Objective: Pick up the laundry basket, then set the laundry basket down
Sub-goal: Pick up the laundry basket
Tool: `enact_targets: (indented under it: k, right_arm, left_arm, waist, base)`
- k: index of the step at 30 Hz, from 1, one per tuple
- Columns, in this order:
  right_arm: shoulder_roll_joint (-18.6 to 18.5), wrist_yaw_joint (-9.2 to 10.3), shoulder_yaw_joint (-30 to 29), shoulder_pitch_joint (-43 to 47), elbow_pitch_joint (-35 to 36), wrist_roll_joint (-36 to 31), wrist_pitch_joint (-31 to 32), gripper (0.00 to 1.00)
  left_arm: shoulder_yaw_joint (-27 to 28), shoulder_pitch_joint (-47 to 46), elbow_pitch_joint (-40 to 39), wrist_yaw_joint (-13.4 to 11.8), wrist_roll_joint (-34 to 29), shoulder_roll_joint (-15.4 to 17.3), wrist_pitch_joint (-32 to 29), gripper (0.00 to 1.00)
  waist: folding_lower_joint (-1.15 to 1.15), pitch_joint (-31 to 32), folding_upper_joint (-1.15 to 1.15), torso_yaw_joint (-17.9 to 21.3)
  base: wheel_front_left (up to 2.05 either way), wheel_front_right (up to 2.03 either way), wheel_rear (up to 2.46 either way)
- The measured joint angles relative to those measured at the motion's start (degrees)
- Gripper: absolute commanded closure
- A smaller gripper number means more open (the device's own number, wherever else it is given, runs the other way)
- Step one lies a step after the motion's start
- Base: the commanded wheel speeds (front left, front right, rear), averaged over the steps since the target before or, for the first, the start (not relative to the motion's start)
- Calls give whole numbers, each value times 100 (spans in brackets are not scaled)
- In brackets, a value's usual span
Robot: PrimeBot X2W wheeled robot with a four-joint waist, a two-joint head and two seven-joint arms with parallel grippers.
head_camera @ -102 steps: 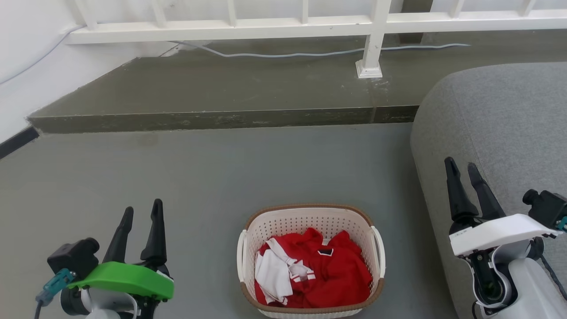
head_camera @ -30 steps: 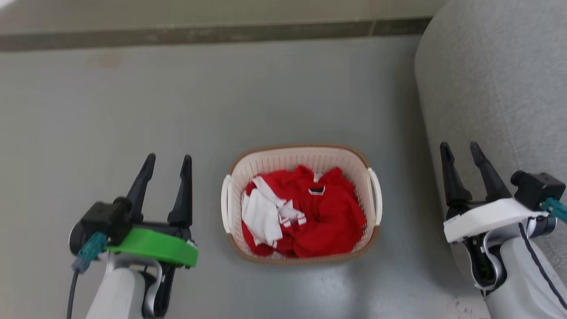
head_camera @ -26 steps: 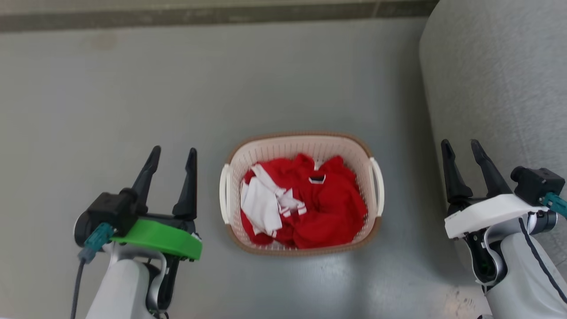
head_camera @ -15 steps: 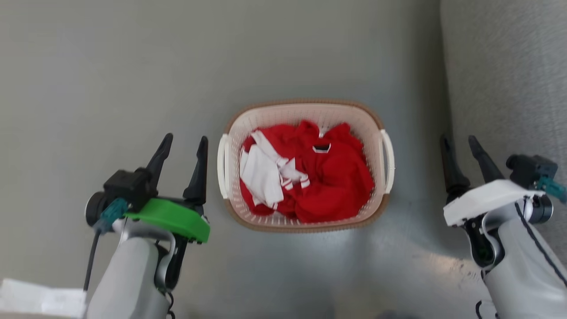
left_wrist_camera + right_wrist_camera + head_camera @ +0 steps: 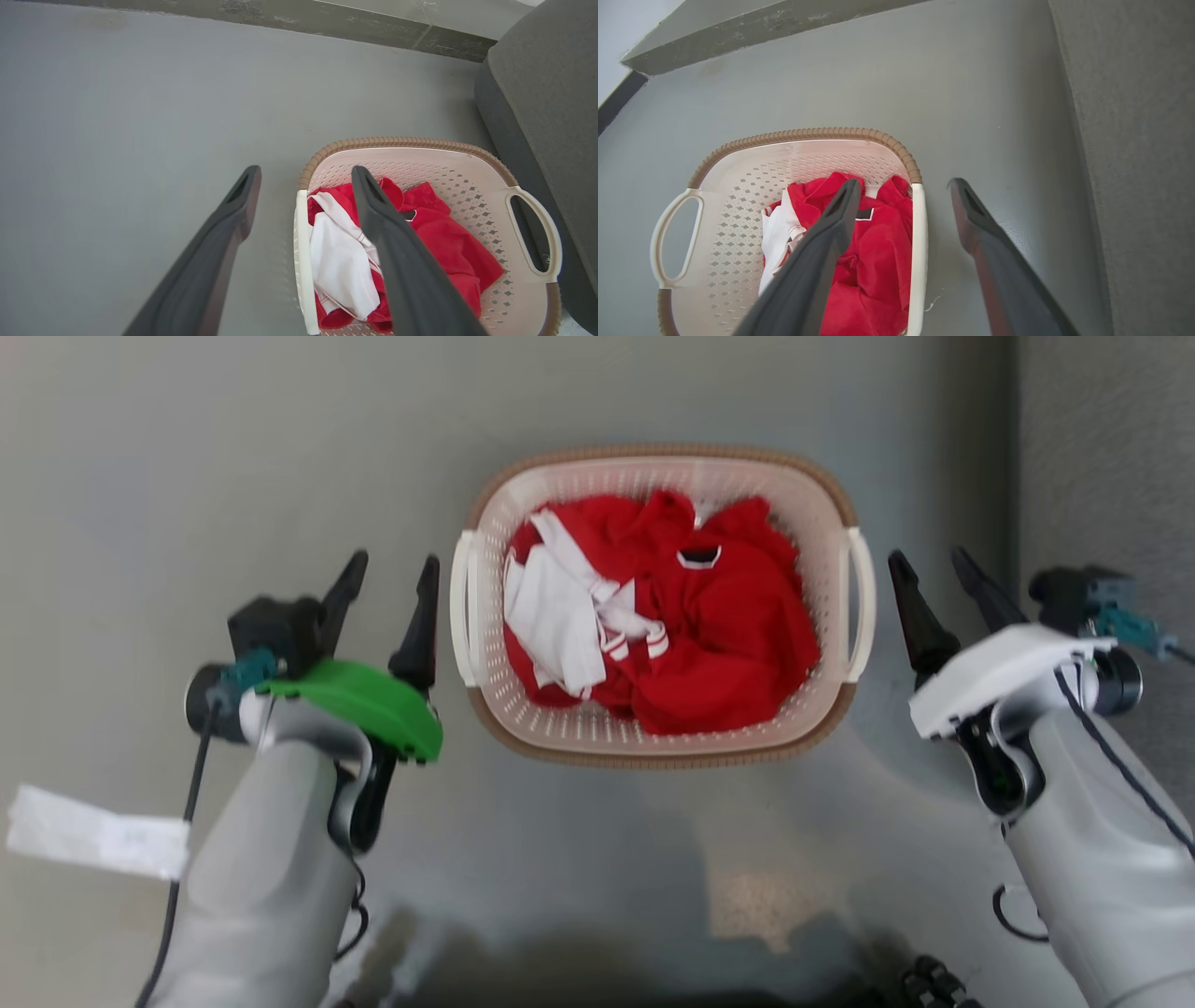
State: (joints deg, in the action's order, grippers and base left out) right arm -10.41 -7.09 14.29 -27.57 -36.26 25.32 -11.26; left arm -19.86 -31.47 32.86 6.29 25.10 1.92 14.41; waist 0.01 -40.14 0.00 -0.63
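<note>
The grey floor (image 5: 187,448) is smooth and faintly glossy. A dark shadow (image 5: 597,961) lies across its nearest part, and a white paper scrap (image 5: 93,831) sits at the left beside the left forearm (image 5: 261,896). A little farther out the basket (image 5: 597,476) stands on the floor midway between the two arms, brown rim up. Red clothes (image 5: 747,635) and a white piece (image 5: 551,616) are heaped inside it. A grey sofa (image 5: 1111,439) rises on the right, just past the right arm and apart from the basket. Beyond the basket, in the wrist views, a darker concrete step (image 5: 355,30) crosses the floor. Past its left end stands a white wall (image 5: 626,23) with a black skirting (image 5: 619,98).

Both pale forearms come in from the near edge and point forward along the basket's flanks. The left gripper (image 5: 394,563) sits under a green cover (image 5: 355,700) and the right gripper (image 5: 928,557) under a white one (image 5: 999,663). Each has its fingers spread apart and holds nothing. The left gripper's inner finger is just beside the left handle (image 5: 459,607), with a sliver of floor between them. The right gripper's inner finger stands likewise beside the right handle (image 5: 864,607). In each wrist view the near handle runs up the gap between the fingers (the inner finger crosses in front of the clothes, the outer one in front of bare floor). I cannot tell how high the fingertips are relative to the rim.
</note>
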Motion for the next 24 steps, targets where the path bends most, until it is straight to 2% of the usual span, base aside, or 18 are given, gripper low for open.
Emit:
enact_targets:
  k: [18, 24]
  right_arm:
    - [-16, -4, 454, -1351, -717, 200, 291, 0]
    - [-33, -3, 633, -1612, -1014, 218, 328, 0]
  left_arm:
    - [-492, -1620, 1136, 1, 321, -38, -303, 0]
    - [-681, -1867, 1533, 24, 558, -52, -394, 0]
  waist:
    - [0, -1417, 0, 52]
    - [0, -1815, 0, 91]
  base:
    - [0, 0, 0]
    - [0, 0, 0]
